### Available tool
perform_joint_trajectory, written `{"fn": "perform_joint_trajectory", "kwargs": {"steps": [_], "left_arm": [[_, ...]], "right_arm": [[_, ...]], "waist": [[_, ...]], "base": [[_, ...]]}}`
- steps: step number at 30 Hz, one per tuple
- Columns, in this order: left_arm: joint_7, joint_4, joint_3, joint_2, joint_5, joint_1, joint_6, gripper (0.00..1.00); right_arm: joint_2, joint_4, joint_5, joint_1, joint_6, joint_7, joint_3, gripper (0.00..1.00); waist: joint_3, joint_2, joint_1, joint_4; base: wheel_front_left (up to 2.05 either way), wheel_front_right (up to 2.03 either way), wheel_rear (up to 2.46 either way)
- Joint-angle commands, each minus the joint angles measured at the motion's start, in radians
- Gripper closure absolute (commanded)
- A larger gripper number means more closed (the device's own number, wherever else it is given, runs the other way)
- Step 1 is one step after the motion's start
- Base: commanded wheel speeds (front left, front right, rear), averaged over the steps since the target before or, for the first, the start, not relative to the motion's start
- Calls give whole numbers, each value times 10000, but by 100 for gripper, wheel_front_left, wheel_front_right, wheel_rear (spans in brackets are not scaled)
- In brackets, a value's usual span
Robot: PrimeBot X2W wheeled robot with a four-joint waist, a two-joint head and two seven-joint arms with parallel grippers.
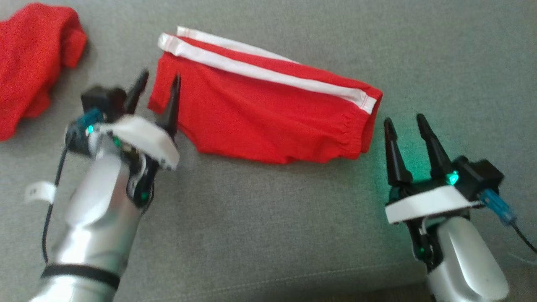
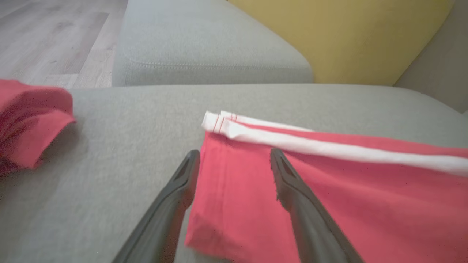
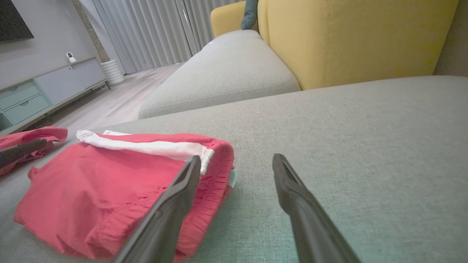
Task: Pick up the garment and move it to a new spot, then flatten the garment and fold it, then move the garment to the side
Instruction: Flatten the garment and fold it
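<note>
The garment (image 1: 264, 113) is a pair of red shorts with white side stripes, lying folded on the grey sofa cushion (image 1: 268, 218). My left gripper (image 1: 160, 82) stands open at the shorts' left hem; in the left wrist view its fingers (image 2: 292, 190) straddle that hem edge of the garment (image 2: 329, 197), nothing clamped. My right gripper (image 1: 405, 119) is open just right of the elastic waistband, apart from the cloth. The right wrist view shows the garment (image 3: 102, 190) to the left of my open right gripper (image 3: 237, 159).
A second red cloth (image 1: 33, 58) lies crumpled at the far left of the cushion, seen too in the left wrist view as the red cloth (image 2: 29, 124). A yellow sofa back (image 3: 358, 36) rises behind. The cushion's front edge (image 1: 293, 289) runs along the bottom.
</note>
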Motion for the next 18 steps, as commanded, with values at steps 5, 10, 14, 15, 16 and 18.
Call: {"fn": "perform_joint_trajectory", "kwargs": {"steps": [5, 10, 14, 15, 16, 18], "left_arm": [[831, -468, 219, 617, -343, 485, -40, 0], [1751, -624, 313, 758, -609, 515, 118, 0], [2417, -596, 432, 927, -742, 228, 340, 0], [2570, -563, 448, 978, -757, 151, 388, 0], [2699, -529, 479, 1023, -782, 75, 441, 0], [2890, -454, 548, 1101, -843, -70, 527, 0]], "right_arm": [[43, -895, -250, 546, 65, -104, -128, 0], [43, -1327, -286, 683, 65, -74, -103, 0], [43, -1591, -258, 667, 65, -58, 3, 0], [43, -1632, -245, 667, 65, -57, 29, 0], [43, -1659, -236, 665, 65, -55, 44, 0], [43, -1702, -224, 660, 65, -57, 44, 0]], "waist": [[-596, 0, 0, 57], [-506, 0, 0, -74], [-226, 0, 0, -210], [-153, 0, 0, -244], [-81, 0, 0, -277], [45, 0, 0, -328]], "base": [[0, 0, 0], [0, 0, 0], [0, 0, 0], [0, 0, 0], [0, 0, 0], [0, 0, 0]]}}
